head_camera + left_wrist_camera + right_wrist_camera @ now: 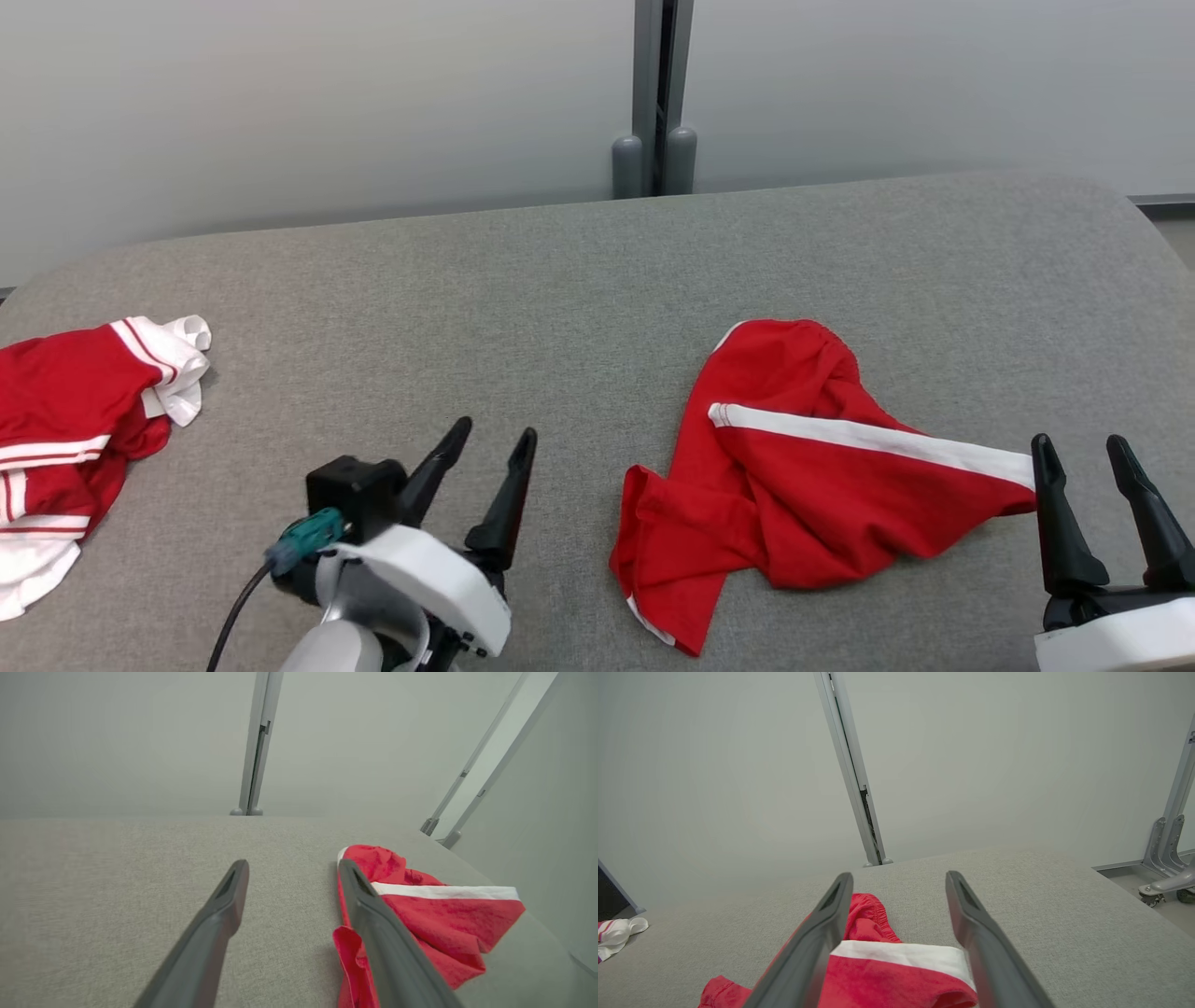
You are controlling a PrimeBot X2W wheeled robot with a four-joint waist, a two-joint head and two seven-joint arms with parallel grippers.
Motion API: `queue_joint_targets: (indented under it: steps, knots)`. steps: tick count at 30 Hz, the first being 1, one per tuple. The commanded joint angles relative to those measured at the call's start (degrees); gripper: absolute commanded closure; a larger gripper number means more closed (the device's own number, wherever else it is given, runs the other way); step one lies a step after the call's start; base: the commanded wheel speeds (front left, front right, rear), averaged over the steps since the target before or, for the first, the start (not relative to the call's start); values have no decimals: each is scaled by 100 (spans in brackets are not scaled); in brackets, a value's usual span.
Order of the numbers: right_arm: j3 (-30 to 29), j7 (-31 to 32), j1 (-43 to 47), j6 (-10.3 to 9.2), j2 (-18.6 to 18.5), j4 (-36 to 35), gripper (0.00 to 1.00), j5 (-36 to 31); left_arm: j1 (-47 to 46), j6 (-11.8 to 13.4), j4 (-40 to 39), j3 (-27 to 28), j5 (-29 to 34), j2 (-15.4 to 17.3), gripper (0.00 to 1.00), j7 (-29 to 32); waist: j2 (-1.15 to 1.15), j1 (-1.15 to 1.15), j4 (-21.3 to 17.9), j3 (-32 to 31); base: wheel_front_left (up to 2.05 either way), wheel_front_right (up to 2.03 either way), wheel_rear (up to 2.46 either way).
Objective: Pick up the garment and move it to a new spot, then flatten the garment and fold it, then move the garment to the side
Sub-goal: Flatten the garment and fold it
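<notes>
Lying crumpled: red garment (803, 504), prob. shorts

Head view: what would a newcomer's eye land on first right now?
A crumpled red garment with a white stripe lies right of centre on the grey table. A second red-and-white garment sits bunched at the far left. The left tool and right tool flank the red garment, both open and empty.
</notes>
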Motion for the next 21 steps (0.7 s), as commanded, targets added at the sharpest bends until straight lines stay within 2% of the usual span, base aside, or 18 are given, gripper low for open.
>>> queue_joint_targets:
  steps: [1,9,10,13,16,21]
  knots:
    - [-24,-29,-46,11,-48,25,0,30,-157,-62,37,-86,-31,8,0,204,0,0,-60,14,0,0,0]
    - [65,28,-318,11,-127,-19,0,7,-989,-256,515,-648,-279,-104,0,1770,0,0,-496,328,0,0,0]
    - [65,28,-318,11,-127,-19,0,7,-989,-256,515,-648,-279,-104,0,1770,0,0,-496,328,0,0,0]
    - [107,12,-446,11,-109,-34,0,-18,-1409,-233,1077,-750,-430,-163,0,2428,0,0,-725,530,0,0,0]
    - [155,-33,-542,11,-61,-31,0,-26,-1724,-74,1511,-760,-355,-174,0,2634,0,0,-896,700,0,0,0]
    - [231,-113,-613,11,-11,45,0,-13,-2071,-227,2167,-959,-492,-293,0,2987,0,0,-1081,893,0,0,0]
